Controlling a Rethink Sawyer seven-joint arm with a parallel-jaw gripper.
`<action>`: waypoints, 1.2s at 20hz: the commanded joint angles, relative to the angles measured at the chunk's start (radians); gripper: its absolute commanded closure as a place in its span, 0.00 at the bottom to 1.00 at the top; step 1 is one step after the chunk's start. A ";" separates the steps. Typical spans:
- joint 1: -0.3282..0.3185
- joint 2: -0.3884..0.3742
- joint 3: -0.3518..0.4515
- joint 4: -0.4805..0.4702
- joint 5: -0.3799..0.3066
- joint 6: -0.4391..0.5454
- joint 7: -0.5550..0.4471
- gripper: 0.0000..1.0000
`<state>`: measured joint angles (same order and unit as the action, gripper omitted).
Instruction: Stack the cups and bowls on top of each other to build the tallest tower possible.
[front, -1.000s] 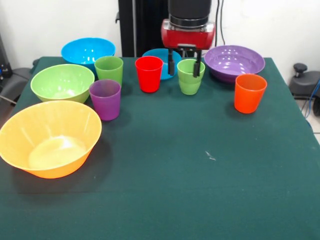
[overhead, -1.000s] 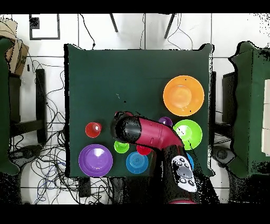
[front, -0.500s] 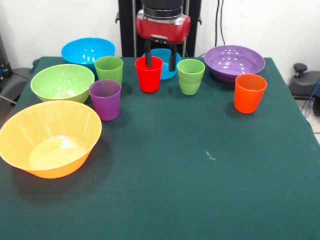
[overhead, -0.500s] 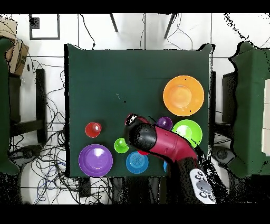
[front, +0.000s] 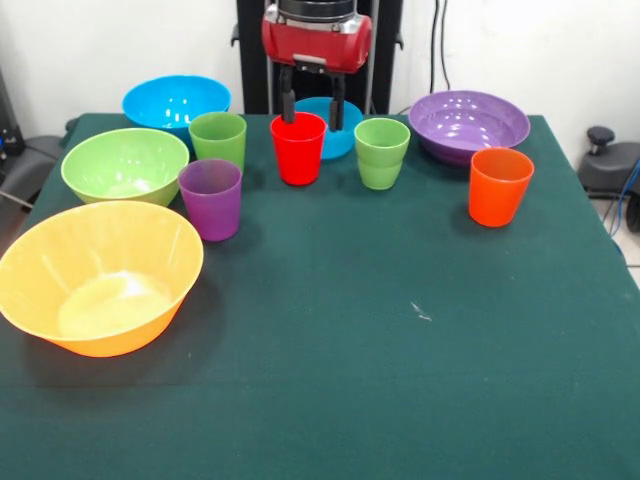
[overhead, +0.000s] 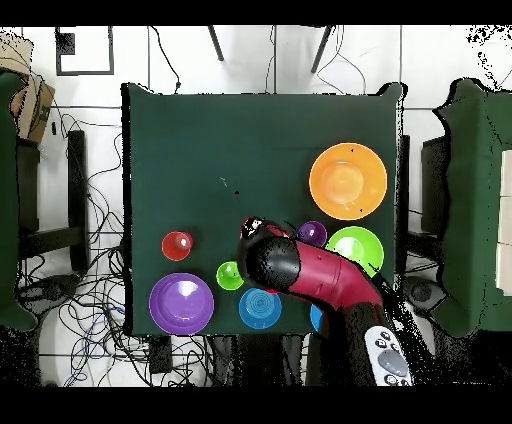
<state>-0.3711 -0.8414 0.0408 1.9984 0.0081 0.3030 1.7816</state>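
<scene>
My gripper (front: 313, 108) hangs open at the table's far side, with its fingers above the red cup, the right one out past its rim, and not closed on it. Right of the red cup stands a light green cup (front: 381, 152) with a second rim line halfway down, like two nested cups. An orange cup (front: 499, 185) stands further right. To the left stand another light green cup (front: 218, 138) and a purple cup (front: 211, 198). All the bowls sit upright: yellow-orange (front: 98, 275), light green (front: 125, 165), blue (front: 176, 102), a smaller blue (front: 345, 130) behind the red cup, and purple (front: 468, 122).
In the overhead view the red arm (overhead: 310, 275) covers the red cup and part of the blue bowl (overhead: 259, 308). The purple bowl (overhead: 181, 303) and orange cup (overhead: 177, 245) lie to its left. The green table cloth (front: 400, 350) spreads wide in front.
The gripper left the right-hand light green cup and moved left in the front view to the red cup, then rose slightly. No cup or bowl moved.
</scene>
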 joint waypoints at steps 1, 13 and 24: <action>-0.022 0.011 0.165 0.053 -0.122 0.094 -0.112 0.00; -0.111 0.056 0.193 0.044 -0.177 0.071 -0.080 0.00; -0.189 0.041 0.223 0.109 -0.231 0.027 -0.059 0.00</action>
<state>-0.5240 -0.8328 0.1445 2.0262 -0.1314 0.3030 1.7816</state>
